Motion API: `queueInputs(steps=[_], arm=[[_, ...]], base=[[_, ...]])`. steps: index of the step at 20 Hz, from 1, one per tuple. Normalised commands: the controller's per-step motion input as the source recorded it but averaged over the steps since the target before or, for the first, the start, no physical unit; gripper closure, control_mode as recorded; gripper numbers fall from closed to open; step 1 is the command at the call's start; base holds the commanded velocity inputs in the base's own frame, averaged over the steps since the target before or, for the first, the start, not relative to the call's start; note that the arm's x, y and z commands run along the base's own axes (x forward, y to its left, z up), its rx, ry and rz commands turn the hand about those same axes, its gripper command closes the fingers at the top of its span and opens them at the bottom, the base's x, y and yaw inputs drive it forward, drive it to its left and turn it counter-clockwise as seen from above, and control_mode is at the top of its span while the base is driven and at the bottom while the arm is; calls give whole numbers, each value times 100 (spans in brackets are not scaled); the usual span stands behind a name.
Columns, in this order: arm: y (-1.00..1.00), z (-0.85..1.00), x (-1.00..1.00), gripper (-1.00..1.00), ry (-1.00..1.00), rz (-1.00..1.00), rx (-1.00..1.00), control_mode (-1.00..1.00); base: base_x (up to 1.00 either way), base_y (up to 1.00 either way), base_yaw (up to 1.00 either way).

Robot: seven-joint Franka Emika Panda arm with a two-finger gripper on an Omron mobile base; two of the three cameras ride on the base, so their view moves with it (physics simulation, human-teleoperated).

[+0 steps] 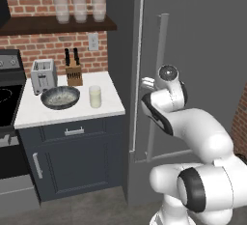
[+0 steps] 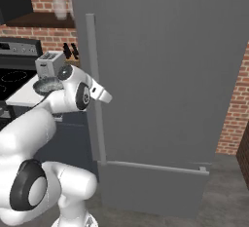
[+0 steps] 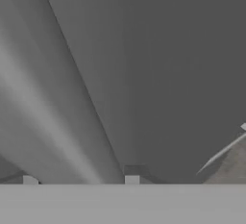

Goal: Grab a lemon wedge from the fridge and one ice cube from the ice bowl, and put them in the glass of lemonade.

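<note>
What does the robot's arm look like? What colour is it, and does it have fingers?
The arm is glossy white, built of fat rounded sections like big sausages, with dark, nearly black rings at its joints. One joint ends in a round grey cap. No cables or markings show. The gripper has two small fingers with pale squarish tips.

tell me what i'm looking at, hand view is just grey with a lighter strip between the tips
observer: that's the fridge door, slightly ajar; the strip is its long vertical handle
operator: how high on it am i
observer: the gripper is about halfway up the bar
operator: where's the glass
observer: the glass of lemonade stands on the counter left of the fridge, just right of the ice bowl
</note>
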Motion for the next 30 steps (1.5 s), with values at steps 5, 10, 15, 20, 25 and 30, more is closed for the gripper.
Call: queueInputs(steps=[5, 10, 15, 20, 25, 30], arm=[[-100, 18, -32, 100, 6, -7, 10, -100], [-100, 16, -19, 100, 6, 0, 12, -100], [-100, 10, -47, 100, 1, 0, 14, -100], [-100, 7, -63, 100, 0, -4, 14, -100], [-100, 10, -59, 100, 5, -9, 13, -100], [-100, 12, -50, 100, 7, -23, 14, -100]], base=[[0, 0, 0], [0, 0, 0], [0, 0, 0], [0, 0, 0], [0, 0, 0], [0, 0, 0]])
